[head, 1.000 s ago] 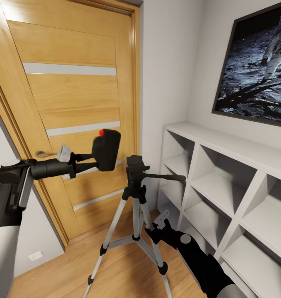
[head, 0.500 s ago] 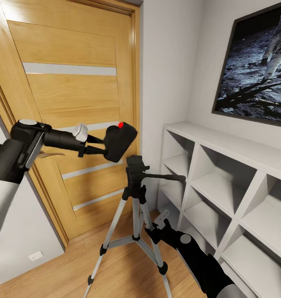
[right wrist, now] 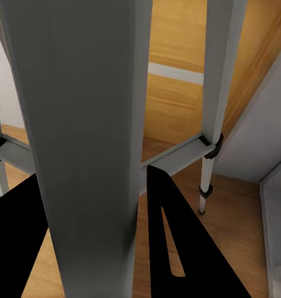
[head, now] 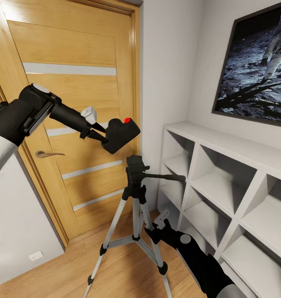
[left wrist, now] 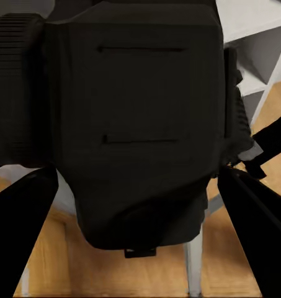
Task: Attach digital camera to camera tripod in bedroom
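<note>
— Jaws first: what does the left gripper [head: 99, 135] hold?

— Both fingers are clamped on the camera [head: 121, 135], one on each side. In the left wrist view the camera's [left wrist: 137, 124] black body sits between the two dark fingers [left wrist: 19, 236].

— Where is the camera?

— In the air in front of the door [head: 70, 103], above and a little left of the tripod's [head: 135, 190] head, not touching it. It is tilted, with the red button [head: 127, 120] on its upper side.

— And the tripod?

— It stands on the wood floor [head: 123, 269] between the door and the white shelves [head: 231, 186], its pan handle pointing toward the shelves.

— The right gripper [head: 154, 231]?

— Low, at the tripod's right-hand leg. In the right wrist view a silver leg [right wrist: 84, 143] runs between the two black fingers [right wrist: 177, 248], so the jaws are around it; whether they press on it I cannot tell.

— Anything further right?

— An astronaut picture [head: 256, 66] on the wall above the shelves.
</note>
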Controlling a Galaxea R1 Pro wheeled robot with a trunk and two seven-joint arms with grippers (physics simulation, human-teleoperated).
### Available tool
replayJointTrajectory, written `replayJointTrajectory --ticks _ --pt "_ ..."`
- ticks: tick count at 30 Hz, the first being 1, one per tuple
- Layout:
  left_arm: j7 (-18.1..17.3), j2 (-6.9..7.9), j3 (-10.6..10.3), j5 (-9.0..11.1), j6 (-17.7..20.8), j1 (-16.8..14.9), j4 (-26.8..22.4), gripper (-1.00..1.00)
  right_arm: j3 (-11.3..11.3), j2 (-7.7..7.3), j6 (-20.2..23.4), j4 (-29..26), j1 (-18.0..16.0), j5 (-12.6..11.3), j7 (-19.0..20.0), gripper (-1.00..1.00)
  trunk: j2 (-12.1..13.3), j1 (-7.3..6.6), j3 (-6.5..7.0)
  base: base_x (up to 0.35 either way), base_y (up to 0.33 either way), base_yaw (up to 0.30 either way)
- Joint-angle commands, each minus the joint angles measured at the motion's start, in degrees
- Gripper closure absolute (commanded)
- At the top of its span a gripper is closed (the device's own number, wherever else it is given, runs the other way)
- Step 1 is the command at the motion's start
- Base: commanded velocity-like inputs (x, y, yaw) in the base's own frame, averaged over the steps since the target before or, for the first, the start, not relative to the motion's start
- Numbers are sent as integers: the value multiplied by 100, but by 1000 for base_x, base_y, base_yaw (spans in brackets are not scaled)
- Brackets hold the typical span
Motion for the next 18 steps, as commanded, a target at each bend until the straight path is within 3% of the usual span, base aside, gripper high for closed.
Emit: replayJointTrajectory --ticks 1,11,12,18 --pt "-7 -25 -187 103 59 -124 74 100 -5 1 23 41 0 45 22 100 -11 5 -16 0 0 0" --pt "-49 -440 -1715 837 3 -1015 569 100 -7 1 25 41 0 41 25 100 -11 5 -16 0 0 0" --pt "-53 -502 -2049 1012 -3 -1162 591 100 -7 1 25 41 0 40 25 100 -11 5 -16 0 0 0" --pt "-58 -703 -2957 1507 -17 -1540 638 100 -14 52 25 41 0 46 25 100 -11 5 -16 0 0 0"
